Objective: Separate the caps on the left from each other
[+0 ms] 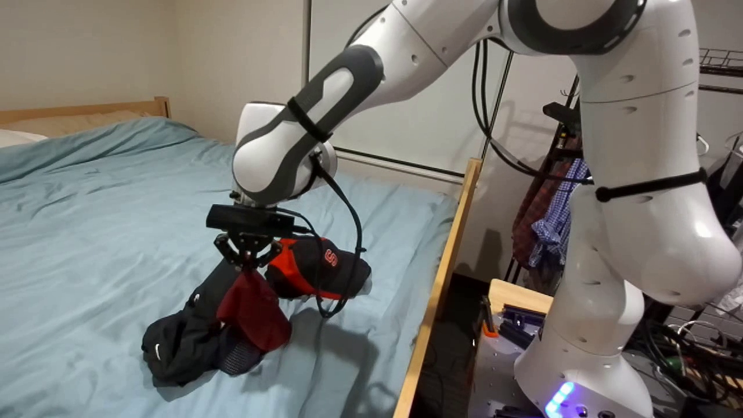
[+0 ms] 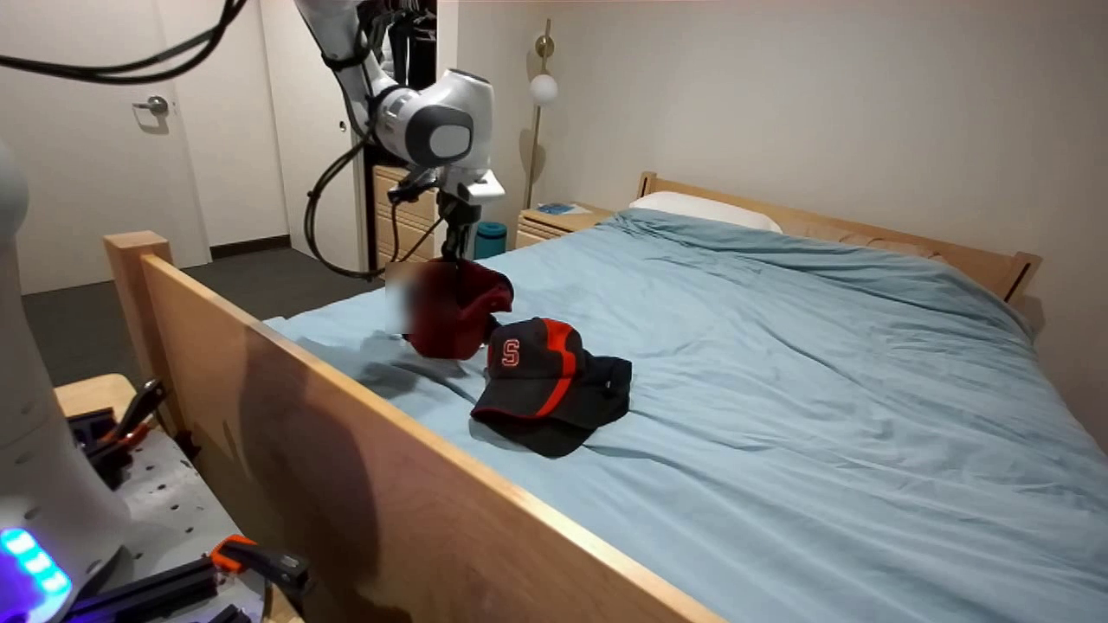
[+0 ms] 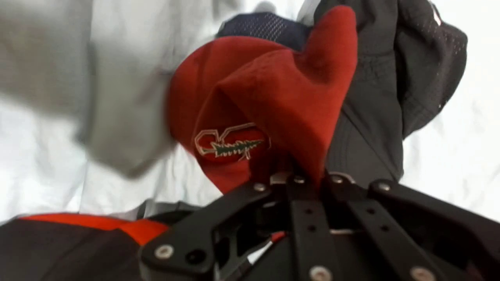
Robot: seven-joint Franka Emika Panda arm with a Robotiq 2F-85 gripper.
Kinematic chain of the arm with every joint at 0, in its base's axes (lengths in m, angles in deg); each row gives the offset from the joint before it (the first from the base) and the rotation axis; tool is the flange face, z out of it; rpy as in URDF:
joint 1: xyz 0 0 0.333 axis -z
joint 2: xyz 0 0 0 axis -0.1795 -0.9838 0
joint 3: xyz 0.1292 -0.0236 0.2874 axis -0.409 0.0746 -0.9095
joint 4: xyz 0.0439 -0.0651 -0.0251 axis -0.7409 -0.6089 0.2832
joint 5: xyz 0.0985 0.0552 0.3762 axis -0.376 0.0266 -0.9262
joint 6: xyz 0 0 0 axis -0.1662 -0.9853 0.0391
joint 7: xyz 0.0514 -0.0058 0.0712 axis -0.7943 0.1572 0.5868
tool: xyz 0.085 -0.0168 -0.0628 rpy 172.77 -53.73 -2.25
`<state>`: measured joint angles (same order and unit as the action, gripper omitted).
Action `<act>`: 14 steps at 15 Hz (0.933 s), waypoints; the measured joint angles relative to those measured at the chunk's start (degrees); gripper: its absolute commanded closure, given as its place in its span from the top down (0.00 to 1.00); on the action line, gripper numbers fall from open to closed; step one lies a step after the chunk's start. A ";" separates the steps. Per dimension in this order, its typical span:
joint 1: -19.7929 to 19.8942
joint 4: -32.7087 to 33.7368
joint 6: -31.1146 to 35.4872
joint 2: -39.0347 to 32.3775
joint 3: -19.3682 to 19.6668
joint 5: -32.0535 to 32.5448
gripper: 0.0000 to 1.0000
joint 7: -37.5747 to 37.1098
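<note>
In an exterior view, the gripper (image 1: 247, 264) points down above the bed (image 1: 104, 232), drawn narrow on a dark red cap (image 1: 255, 310) that hangs from it in folds. Just beside the cap, to the left in this view and partly overlapped by it, lies black headwear (image 1: 180, 342), one cap or more, I cannot tell; navy mesh (image 1: 238, 355) shows there too, of which cap is unclear. A black-and-red cap (image 1: 305, 270) with an S on its front lies near, to the right. In an exterior view with a floor lamp (image 2: 544, 89) at the back, the dark red cap hangs beneath the gripper, part of it blurred; whether it touches the bed cannot be made out. The black-and-red cap sits nearer, black headwear showing past its right side. In the wrist view, the dark red cap is pinched between the fingers (image 3: 314, 228), creased around an emblem (image 3: 232, 144) with a pale outline and a green tree. The navy mesh peeks out above, the black headwear lies along the right, and the black-and-red cap fills the lower left corner.
</note>
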<state>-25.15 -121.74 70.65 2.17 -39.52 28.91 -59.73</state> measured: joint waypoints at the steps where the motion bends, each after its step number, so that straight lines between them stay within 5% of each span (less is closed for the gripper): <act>1: -0.04 -1.11 0.01 1.97 1.33 2.73 0.05 -1.66; 6: 2.60 -7.57 -3.83 14.56 9.11 21.84 0.04 -13.06; 14: 15.94 -4.24 -19.46 25.91 8.57 33.72 0.04 -8.72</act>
<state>-9.20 -125.98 51.19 28.08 -30.95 62.64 -68.44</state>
